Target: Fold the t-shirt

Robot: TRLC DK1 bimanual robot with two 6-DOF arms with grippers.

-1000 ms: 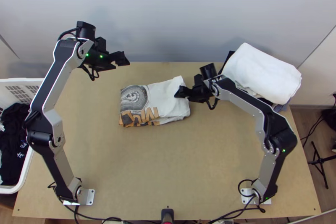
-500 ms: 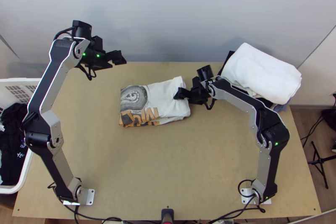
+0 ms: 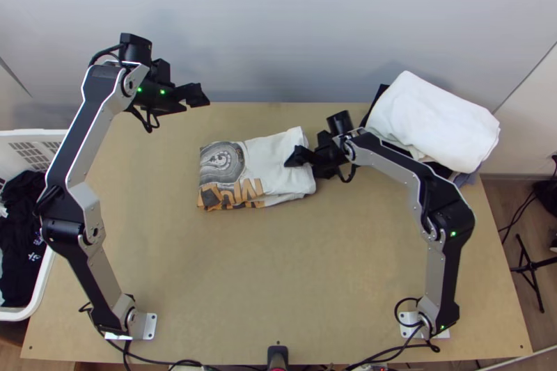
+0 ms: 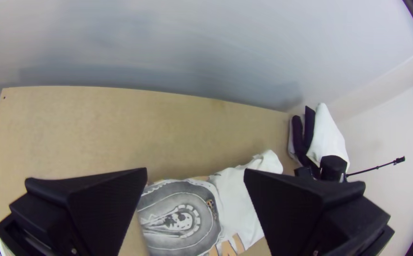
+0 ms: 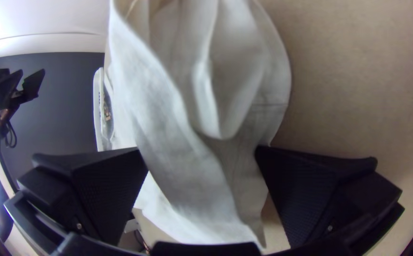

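Note:
The t-shirt (image 3: pixel 268 169) lies folded into a compact rectangle near the table's back, its grey and orange print on the left part. My left gripper (image 3: pixel 198 95) hangs behind and left of it, over the back edge; in the left wrist view the left gripper (image 4: pixel 195 178) is open with nothing held. At the shirt's right end is my right gripper (image 3: pixel 296 156). In the right wrist view the right gripper (image 5: pixel 199 151) stands open, white layered cloth (image 5: pixel 201 161) of the shirt lying between its two fingers.
A stack of folded clothes with a white one (image 3: pixel 432 120) on top stands at the table's back right. A white basket (image 3: pixel 42 280) with dark clothes is beyond the left edge. Bare wood (image 3: pixel 264 273) lies in front of the shirt.
The right arm's elbow has shifted left, and its gripper has moved slightly left at the shirt's end. My left gripper has moved a little left. The shirt lies nearly unchanged.

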